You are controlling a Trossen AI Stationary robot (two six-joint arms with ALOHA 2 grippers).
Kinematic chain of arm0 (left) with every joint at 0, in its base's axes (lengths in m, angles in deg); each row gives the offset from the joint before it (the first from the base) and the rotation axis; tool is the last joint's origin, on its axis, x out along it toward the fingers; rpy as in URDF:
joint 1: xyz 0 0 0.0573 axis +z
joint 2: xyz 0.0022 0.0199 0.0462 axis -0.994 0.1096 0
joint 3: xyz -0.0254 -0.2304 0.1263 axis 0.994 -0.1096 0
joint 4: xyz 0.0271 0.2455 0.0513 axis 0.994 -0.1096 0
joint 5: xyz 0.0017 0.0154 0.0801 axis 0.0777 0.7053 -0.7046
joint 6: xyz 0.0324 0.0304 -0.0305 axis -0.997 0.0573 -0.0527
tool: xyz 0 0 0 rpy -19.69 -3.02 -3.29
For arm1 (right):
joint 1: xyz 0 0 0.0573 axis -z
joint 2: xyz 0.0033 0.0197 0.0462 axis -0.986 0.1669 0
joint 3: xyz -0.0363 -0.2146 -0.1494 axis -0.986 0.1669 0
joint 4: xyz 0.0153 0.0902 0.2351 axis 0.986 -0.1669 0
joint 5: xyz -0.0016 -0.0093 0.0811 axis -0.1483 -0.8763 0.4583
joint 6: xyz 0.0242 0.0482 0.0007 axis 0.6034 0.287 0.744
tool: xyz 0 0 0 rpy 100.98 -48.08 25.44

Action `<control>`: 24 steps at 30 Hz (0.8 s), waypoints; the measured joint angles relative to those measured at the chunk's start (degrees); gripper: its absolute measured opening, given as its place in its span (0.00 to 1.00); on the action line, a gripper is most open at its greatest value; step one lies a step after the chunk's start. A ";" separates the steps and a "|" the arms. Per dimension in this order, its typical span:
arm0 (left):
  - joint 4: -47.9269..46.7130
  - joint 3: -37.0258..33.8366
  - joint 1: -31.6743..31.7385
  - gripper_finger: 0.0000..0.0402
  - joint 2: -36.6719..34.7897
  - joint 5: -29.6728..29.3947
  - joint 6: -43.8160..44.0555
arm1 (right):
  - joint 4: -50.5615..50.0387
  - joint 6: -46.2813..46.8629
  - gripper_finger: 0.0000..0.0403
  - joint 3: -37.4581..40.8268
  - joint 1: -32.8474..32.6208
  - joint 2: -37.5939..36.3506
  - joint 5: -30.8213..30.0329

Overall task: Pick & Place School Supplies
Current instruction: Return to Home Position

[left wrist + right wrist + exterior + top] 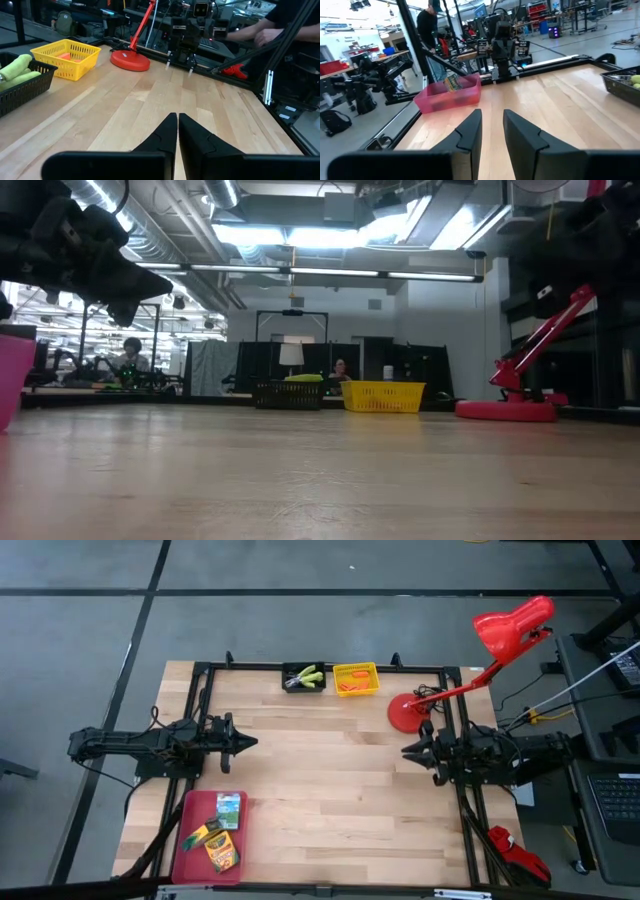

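Two yellow-and-green crayon boxes [222,836] and a blue-green card or box lie flat in the red tray [185,852] at the table's near left. Two lime-green-handled tools [308,675] rest in the black bin [290,686] at the far edge. Orange pieces [350,686] lie in the yellow bin [371,672] beside it. My left gripper [248,743] hovers shut over the table's left side, far side of the tray. My right gripper [406,752] hovers over the right side, with a narrow gap between its fingers [492,119]. Neither touches anything.
A red desk lamp stands on its round base [405,713] at the far right, its arm slanting up past my right arm. Bare wood lies between the two grippers. People show beyond the table: a hand [267,35] and a standing person [427,25].
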 joint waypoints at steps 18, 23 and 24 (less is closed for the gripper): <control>0.00 0.00 -0.01 0.03 0.00 0.00 0.00 | 0.00 -0.02 0.21 0.00 -0.68 0.02 0.00; 0.00 0.00 -0.01 0.02 0.00 0.00 0.00 | 0.00 -0.02 0.21 0.00 -0.68 0.01 0.00; 0.00 0.00 -0.01 0.02 0.00 0.00 0.00 | 0.00 -0.02 0.21 0.00 -0.68 0.01 0.00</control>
